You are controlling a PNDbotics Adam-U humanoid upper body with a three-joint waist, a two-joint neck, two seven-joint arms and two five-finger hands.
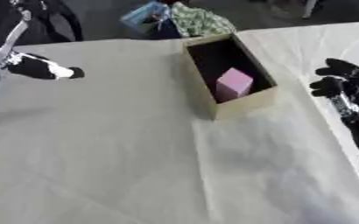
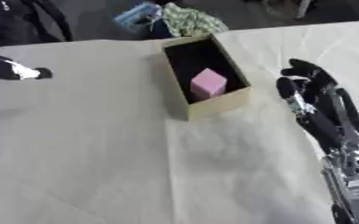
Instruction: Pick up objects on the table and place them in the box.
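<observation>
Inside the box (image 1: 248, 103), pink block (image 1: 234, 84) lies left of right-hand fingers (image 2: 299, 70).

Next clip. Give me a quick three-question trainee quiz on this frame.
1. True or false: the pink block lies on the table cloth outside the box.
2. Which hand is nearer the box? A) left hand B) right hand
3. Fill in: neither hand holds ____.

Key: 1 false, it sits inside the box. 2 B. 3 anything.
</observation>
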